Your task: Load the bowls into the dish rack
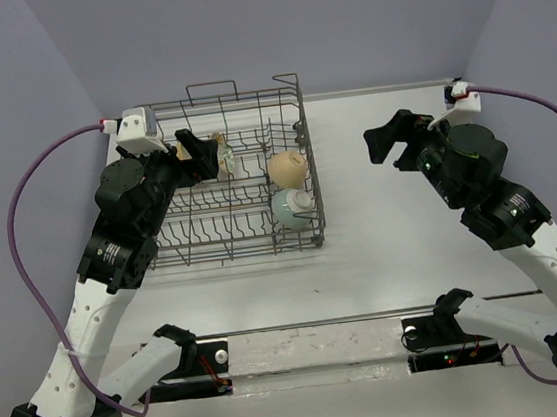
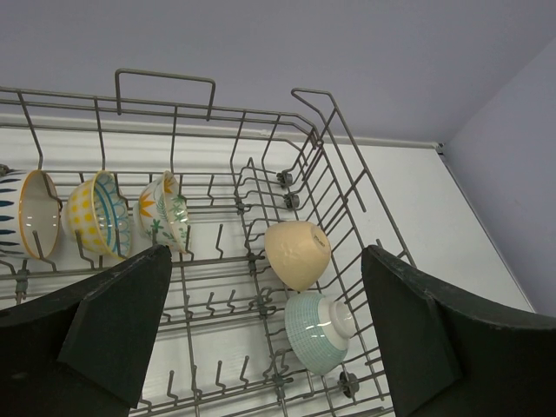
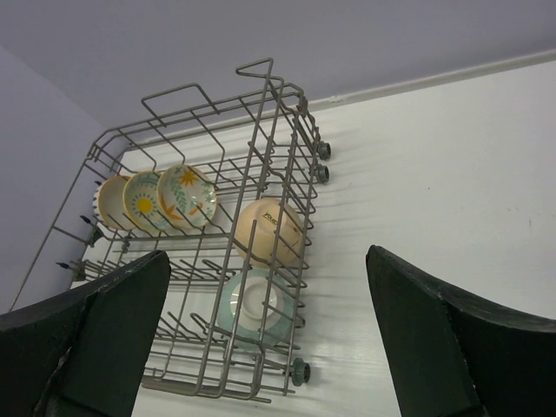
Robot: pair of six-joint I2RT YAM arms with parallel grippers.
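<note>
All five bowls sit in the dish rack [image 1: 309, 155] on the worktop [image 1: 395, 256]. Three patterned bowls [image 2: 97, 215] stand on edge in a row at its left. The tan bowl [image 1: 289, 168] and the teal bowl [image 1: 292, 210] lie by the right wall (bases turned rightward). The left tool [image 1: 202, 152] hangs over the rack, released and empty. The right tool [image 1: 381, 139], also spread wide, hangs over the worktop to the rack's right.
</note>
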